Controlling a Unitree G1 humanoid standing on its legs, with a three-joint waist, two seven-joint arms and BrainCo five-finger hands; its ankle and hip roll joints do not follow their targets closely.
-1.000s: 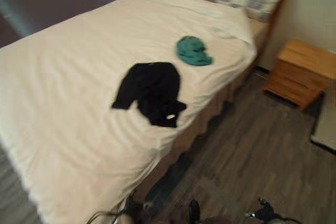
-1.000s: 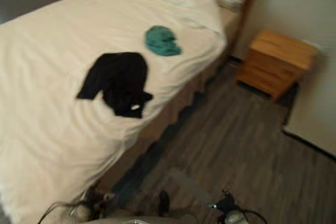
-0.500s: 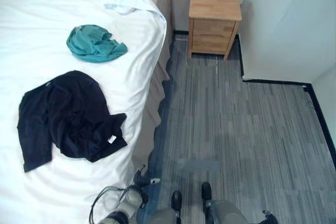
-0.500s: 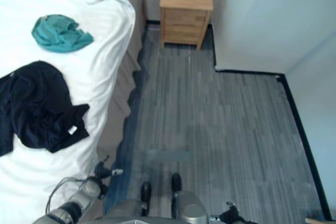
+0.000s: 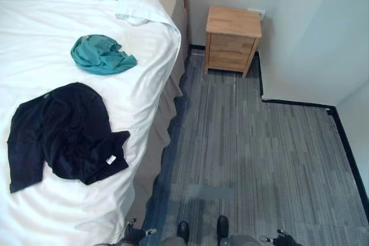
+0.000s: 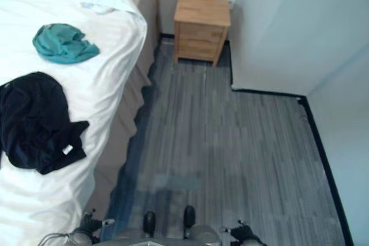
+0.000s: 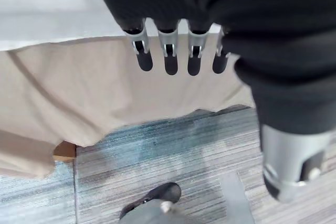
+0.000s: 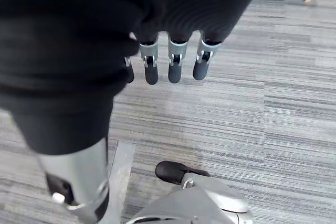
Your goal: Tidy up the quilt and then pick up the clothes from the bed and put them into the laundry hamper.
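- The black garment (image 5: 63,133) and the teal garment (image 5: 101,54) are seen on the bed's white quilt (image 5: 52,15).
- The view is shifted slightly from a moment ago; the clothes are unmoved.
- The left hand (image 7: 173,51) and right hand (image 8: 163,61) are held empty, fingers straight.
- No pickup is begun.

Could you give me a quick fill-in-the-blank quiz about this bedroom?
1. The black garment lies on the ___.
2. The crumpled garment nearer the pillows is ___ in colour.
3. The wooden nightstand stands on the ___ beside the bed.
4. The left hand holds ___.

Missing words: quilt; teal; floor; nothing
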